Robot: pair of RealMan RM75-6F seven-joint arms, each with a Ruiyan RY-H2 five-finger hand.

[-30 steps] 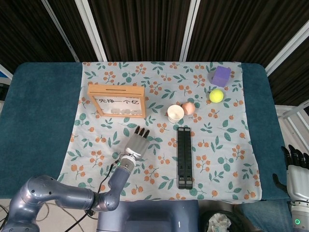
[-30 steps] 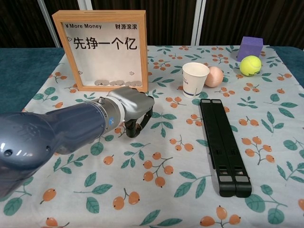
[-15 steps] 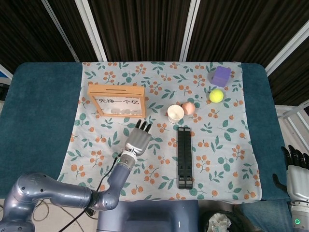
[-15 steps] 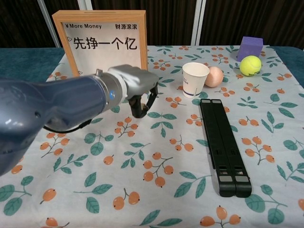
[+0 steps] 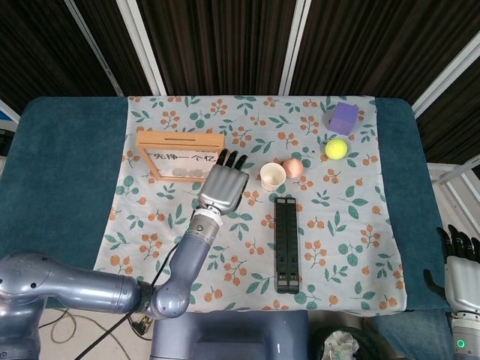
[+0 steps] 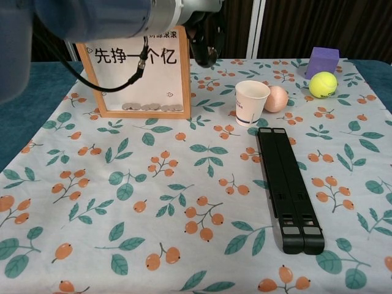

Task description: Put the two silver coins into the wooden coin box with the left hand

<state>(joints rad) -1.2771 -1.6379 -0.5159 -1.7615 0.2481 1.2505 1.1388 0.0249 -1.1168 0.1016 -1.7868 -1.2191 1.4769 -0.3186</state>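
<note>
Left hand (image 5: 223, 187) had risen from the cloth to beside the right end of the wooden coin box (image 5: 180, 156); fingers curled, can't tell whether a coin was pinched. Right hand (image 5: 459, 264) idle, well clear. Best to centre fingertips over the box's top slot (image 5: 180, 139), coin edge-on, then release.

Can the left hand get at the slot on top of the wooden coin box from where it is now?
Probably yes. The left hand is raised beside the right end of the wooden coin box, and the slot along its top edge is uncovered. Whether the hand holds a coin cannot be told.
</note>
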